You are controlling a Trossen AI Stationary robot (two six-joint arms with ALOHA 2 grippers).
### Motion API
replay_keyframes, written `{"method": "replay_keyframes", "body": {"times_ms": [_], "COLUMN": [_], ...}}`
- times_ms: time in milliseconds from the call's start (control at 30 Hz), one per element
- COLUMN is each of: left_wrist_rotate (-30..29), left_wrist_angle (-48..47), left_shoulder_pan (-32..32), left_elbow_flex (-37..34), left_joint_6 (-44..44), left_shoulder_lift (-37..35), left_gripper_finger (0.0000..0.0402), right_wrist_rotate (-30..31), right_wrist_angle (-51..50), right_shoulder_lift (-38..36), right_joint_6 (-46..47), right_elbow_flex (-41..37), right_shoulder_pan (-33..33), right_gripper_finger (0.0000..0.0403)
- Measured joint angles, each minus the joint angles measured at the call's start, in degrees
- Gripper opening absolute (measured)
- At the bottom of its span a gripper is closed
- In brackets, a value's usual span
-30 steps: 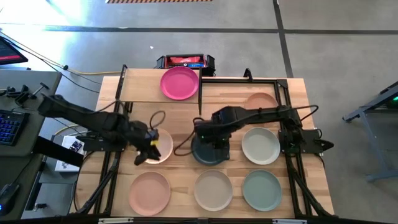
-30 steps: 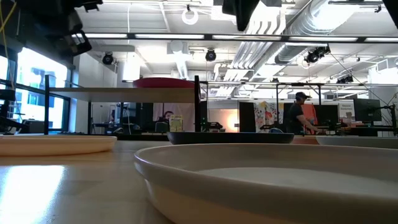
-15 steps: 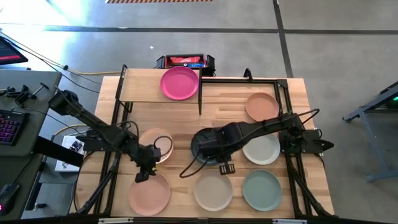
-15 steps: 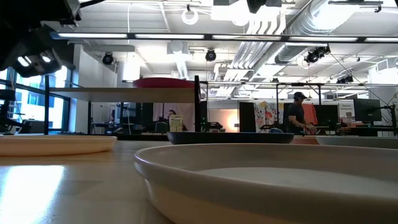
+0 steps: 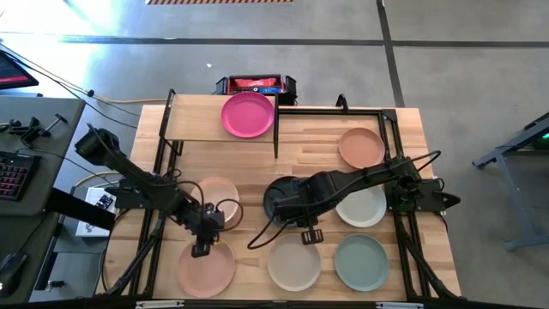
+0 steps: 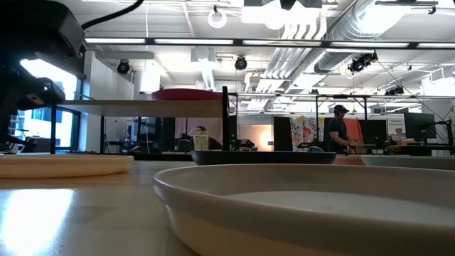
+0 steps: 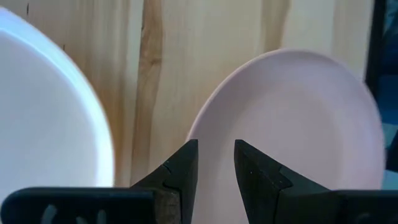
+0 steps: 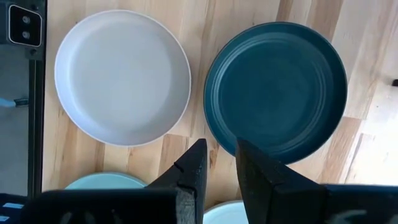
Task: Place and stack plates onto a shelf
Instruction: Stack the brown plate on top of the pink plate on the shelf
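My left gripper [image 5: 201,250] [image 7: 216,163] hangs over the far rim of the salmon plate [image 5: 206,268] [image 7: 292,124], near the table's near left corner. Its fingers are open by a narrow gap. The peach plate [image 5: 221,199] [image 7: 43,118] lies just beyond it. My right gripper [image 5: 310,235] [image 8: 221,163] is also open by a narrow gap. It is above bare wood between the charcoal plate [image 5: 281,196] [image 8: 277,90] and the beige plate [image 5: 294,262]. The pink plate [image 5: 248,114] lies flat on the shelf [image 5: 193,120] [image 6: 142,107].
The off-white plate [image 5: 364,206] [image 8: 121,78], sage green plate [image 5: 360,262] and orange plate [image 5: 360,148] lie flat on the table's right half. The shelf's left half is bare board, and a dark upright [image 5: 275,129] stands at its right end. A person [image 6: 340,131] stands far behind the table.
My left gripper has moved from over the peach plate toward the near edge, to the salmon plate's far rim. My right gripper has swung from above the charcoal plate toward the near edge, uncovering the orange plate. No plate has moved.
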Motion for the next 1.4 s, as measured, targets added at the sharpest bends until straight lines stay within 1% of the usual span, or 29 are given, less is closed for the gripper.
{"method": "replay_keyframes", "body": {"times_ms": [367,500,867,1233,1400], "left_wrist_rotate": [0.0,0.0,0.2,1.0,1.1], "left_wrist_angle": [-0.3,0.0,0.2,0.3,-0.4], "left_shoulder_pan": [0.0,0.0,0.0,0.0,0.0], "left_elbow_flex": [0.0,0.0,0.0,0.1,2.0], "left_joint_6": [0.0,-1.4,-4.5,-4.0,-3.0], "left_shoulder_lift": [4.7,5.7,4.3,3.7,2.9], "left_gripper_finger": [0.0092,0.0092,0.0092,0.0092,0.0092], "right_wrist_rotate": [0.0,0.0,0.0,0.0,0.0], "right_wrist_angle": [0.0,0.1,0.2,0.2,0.2], "right_shoulder_lift": [0.0,0.0,0.0,0.0,0.0], "right_joint_6": [0.1,0.1,-0.5,-1.6,-2.7], "right_elbow_flex": [0.0,0.0,0.0,0.0,0.0], "right_shoulder_pan": [0.0,0.0,0.0,0.0,-0.1], "right_gripper_finger": [0.0064,0.0064,0.0064,0.0064,0.0064]}}
